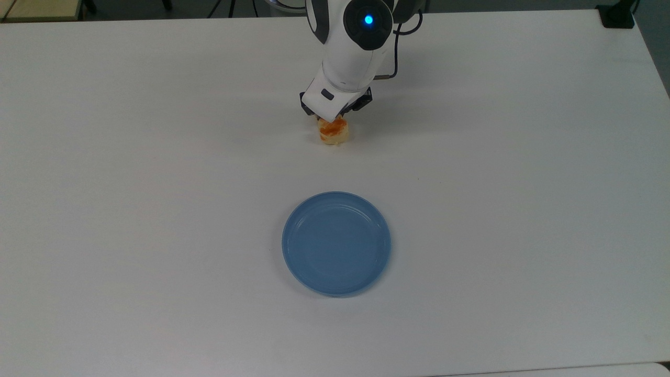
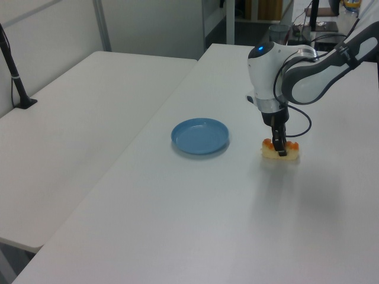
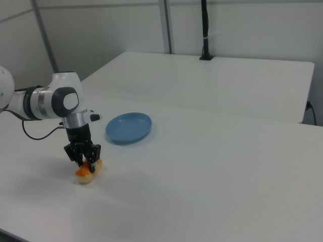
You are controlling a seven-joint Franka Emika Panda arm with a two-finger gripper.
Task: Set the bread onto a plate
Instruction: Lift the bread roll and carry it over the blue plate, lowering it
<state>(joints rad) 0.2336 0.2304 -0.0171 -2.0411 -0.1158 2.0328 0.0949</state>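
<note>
The bread [image 1: 334, 133] lies on the white table, far side of the top view; its glazed orange top and pale near end show below the arm's wrist. My gripper [image 1: 335, 118] has come down over the bread's middle, fingers open on either side of it. In the right view the gripper [image 3: 87, 162] straddles the bread [image 3: 85, 175], and in the left view the gripper [image 2: 279, 149] stands upright on the bread [image 2: 291, 155]. The light-blue plate [image 1: 336, 243] sits apart and bare, toward the top view's bottom; plate [image 2: 200, 135], plate [image 3: 128, 127].
The white table [image 1: 131, 209] is wide and bare around both things. A second white table adjoins it, carrying a black post [image 2: 15, 71], post [image 3: 204, 30]. A black mount [image 1: 617, 15] sits at the top view's top right corner.
</note>
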